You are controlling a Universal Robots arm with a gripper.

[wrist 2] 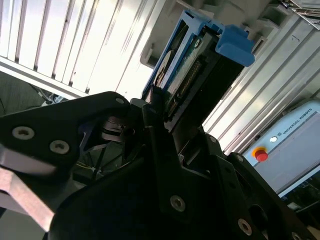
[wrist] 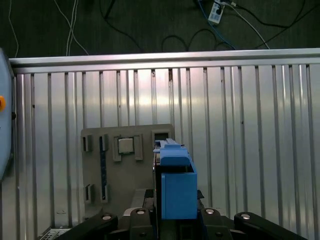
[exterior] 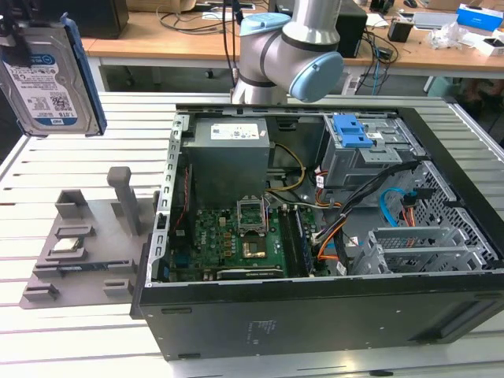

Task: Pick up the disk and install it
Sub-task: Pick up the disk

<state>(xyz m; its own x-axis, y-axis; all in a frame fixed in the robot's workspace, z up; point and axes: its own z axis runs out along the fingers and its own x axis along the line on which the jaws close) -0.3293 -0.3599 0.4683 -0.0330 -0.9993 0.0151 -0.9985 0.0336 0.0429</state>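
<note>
The disk [exterior: 51, 75], a silver hard drive with a white-and-blue label and a blue rail frame, hangs upright in the air at the exterior view's upper left, well above the slatted table. My gripper [exterior: 17, 35] is shut on its upper end. In the second wrist view the black fingers [wrist 2: 155, 130] clamp the disk [wrist 2: 192, 65] by its connector end. In the first wrist view the disk's blue rail [wrist: 175, 185] points down toward the table from my gripper [wrist: 175, 222].
A grey parts holder [exterior: 87, 236] with a small processor chip [exterior: 67, 244] lies on the slatted table [exterior: 47, 157] below the disk. The open computer case [exterior: 315, 236] sits to the exterior view's right, with a drive cage and blue latch [exterior: 354, 134]. The arm's base [exterior: 287, 47] stands behind it.
</note>
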